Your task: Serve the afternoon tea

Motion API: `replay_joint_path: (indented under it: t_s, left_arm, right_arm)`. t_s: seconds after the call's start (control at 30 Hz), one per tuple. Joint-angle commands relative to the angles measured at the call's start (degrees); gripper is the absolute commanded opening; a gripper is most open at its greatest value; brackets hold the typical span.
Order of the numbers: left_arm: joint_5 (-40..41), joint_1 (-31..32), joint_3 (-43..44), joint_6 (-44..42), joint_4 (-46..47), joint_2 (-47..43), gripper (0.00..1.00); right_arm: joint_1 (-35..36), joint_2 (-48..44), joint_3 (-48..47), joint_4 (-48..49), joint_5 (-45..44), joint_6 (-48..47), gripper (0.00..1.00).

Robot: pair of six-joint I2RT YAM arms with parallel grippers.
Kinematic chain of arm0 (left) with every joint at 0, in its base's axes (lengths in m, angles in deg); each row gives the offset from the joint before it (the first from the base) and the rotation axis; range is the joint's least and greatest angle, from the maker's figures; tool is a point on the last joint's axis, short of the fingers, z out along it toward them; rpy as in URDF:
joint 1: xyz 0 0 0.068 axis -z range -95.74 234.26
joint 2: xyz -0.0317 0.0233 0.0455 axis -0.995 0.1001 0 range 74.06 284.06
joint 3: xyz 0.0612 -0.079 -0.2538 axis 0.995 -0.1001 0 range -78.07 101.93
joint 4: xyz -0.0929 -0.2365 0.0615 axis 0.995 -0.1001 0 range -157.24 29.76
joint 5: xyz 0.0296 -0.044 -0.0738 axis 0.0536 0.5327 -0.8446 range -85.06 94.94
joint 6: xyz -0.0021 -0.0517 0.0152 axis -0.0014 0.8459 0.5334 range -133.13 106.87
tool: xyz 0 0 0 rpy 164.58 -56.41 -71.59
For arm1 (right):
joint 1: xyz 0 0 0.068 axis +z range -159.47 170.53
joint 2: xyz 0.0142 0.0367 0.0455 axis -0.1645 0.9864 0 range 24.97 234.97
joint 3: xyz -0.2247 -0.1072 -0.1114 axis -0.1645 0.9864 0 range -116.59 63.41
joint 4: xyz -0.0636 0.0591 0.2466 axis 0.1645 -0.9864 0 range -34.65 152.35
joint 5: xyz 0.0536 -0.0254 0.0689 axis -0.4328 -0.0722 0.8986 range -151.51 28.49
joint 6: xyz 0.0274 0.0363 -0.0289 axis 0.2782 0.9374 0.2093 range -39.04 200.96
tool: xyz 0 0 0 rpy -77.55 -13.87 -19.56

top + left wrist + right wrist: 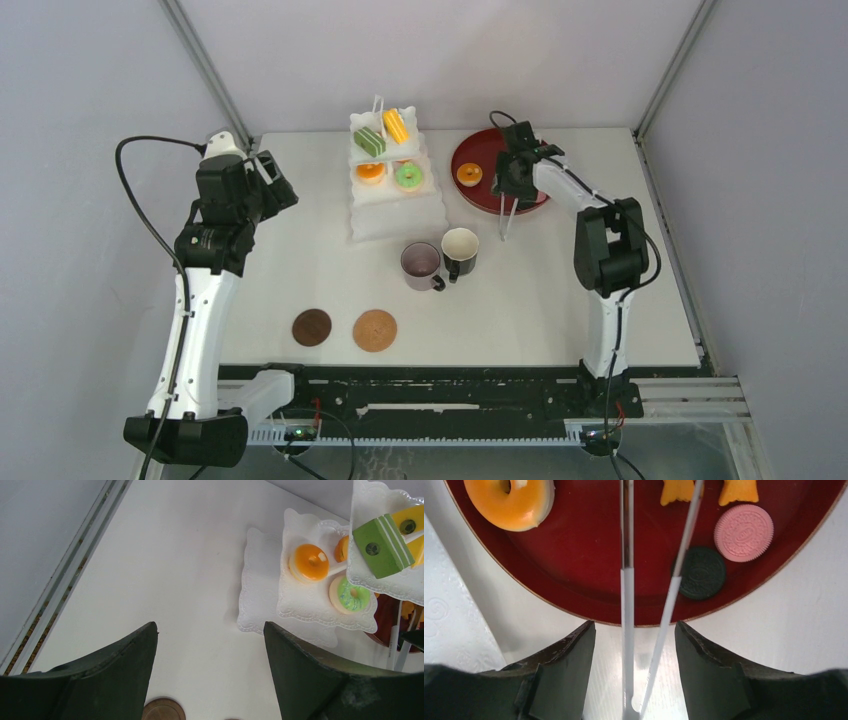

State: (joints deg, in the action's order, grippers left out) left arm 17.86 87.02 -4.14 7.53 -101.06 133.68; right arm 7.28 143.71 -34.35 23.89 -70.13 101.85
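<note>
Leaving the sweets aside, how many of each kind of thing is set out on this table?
mugs: 2
coasters: 2
tiered stand: 1
red tray: 1
tongs: 1
Total: 7

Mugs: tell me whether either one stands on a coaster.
No, the black mug and mauve mug stand on the table, well apart from the bare dark coaster and light coaster.
</note>
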Motion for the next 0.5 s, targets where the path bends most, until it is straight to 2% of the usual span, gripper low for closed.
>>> replay_joint_path:
  t_s: [0.0, 0.37, 0.47]
  left_arm:
    - [0.61, 0.11, -0.65, -0.88, 2.5, -1.21, 0.82]
    - [0.89, 0.12, -1.47, -1.32, 2.54, -1.6, 0.82]
    - [1.12, 0.09, -1.69, -1.39, 2.5, -1.67, 0.82]
  right_arm:
    - [1.18, 3.74, -6.65, -4.4, -4.75, -0.83, 0.68]
    - [2.32, 7.77, -9.95, -6.32, -8.34, -0.23, 0.65]
    - [2.32, 7.42, -9.28, -6.03, -8.31, -0.1, 0.56]
